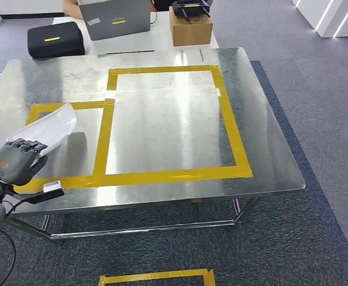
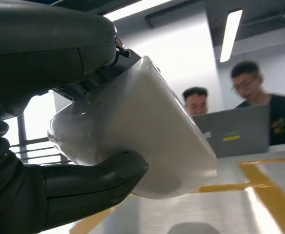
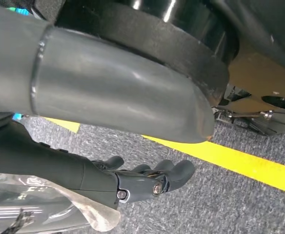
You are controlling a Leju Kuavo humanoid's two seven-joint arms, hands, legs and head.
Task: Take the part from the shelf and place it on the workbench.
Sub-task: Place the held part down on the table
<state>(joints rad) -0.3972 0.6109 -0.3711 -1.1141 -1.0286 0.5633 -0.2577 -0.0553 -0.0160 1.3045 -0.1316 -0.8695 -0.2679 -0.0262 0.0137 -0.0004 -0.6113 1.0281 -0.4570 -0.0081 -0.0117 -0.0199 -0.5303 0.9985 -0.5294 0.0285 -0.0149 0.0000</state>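
left hand fingers and thumb clamp the white part over the metal desk, above the small yellow-tape box | right hand fingers loosely spread, holding nothing, over grey carpet | cardboard box, black case, laptop behind; no writing legible

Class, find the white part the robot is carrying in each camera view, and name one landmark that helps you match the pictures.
Head view: the white part sits at the left, over the metal workbench, held by the left hand.
Left wrist view: the part fills the centre, with the thumb beneath it.
Right wrist view: the part is not in it.
Shared landmark: the yellow tape on the workbench, in the head and left wrist views.
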